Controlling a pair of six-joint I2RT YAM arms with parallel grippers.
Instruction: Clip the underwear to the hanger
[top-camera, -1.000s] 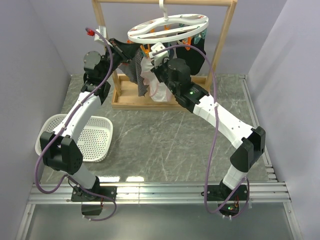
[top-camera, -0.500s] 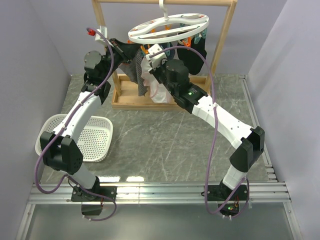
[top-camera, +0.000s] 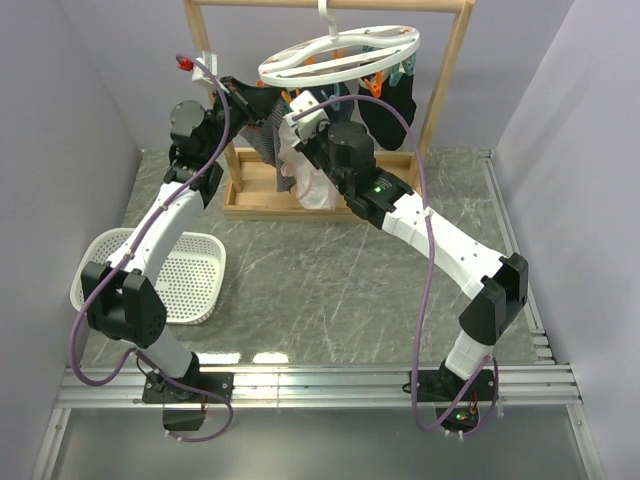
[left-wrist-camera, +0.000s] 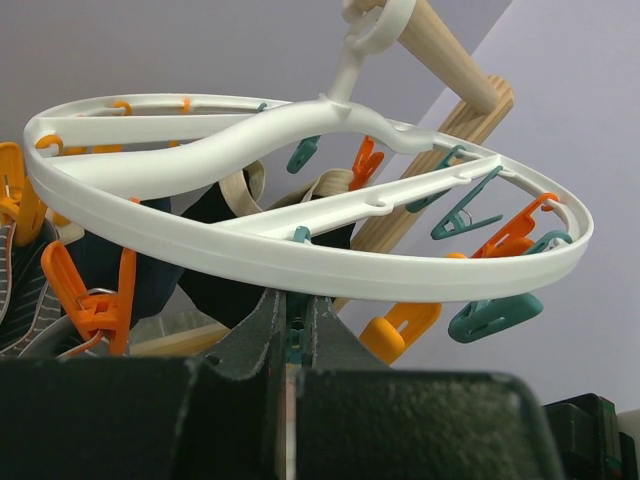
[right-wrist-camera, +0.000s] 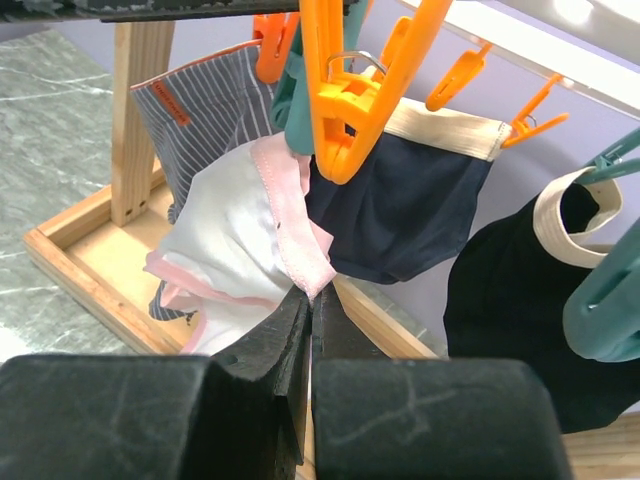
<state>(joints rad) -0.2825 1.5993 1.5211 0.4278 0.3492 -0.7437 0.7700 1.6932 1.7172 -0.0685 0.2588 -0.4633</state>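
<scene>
We log: left pincer (left-wrist-camera: 293, 305) pressed onto a teal clip (left-wrist-camera: 293, 340), hanger (left-wrist-camera: 300, 265) rim just above | right pincer (right-wrist-camera: 312, 295) pinching the underwear (right-wrist-camera: 235, 230) by its pink hem, cloth hanging up-left, orange clip (right-wrist-camera: 345, 110) above.

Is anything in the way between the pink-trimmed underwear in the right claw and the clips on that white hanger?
Nothing visible. The right gripper pinches the underwear by its pink trim, and an orange clip hangs just above that edge. The navy garment hangs behind them, not between.
</scene>
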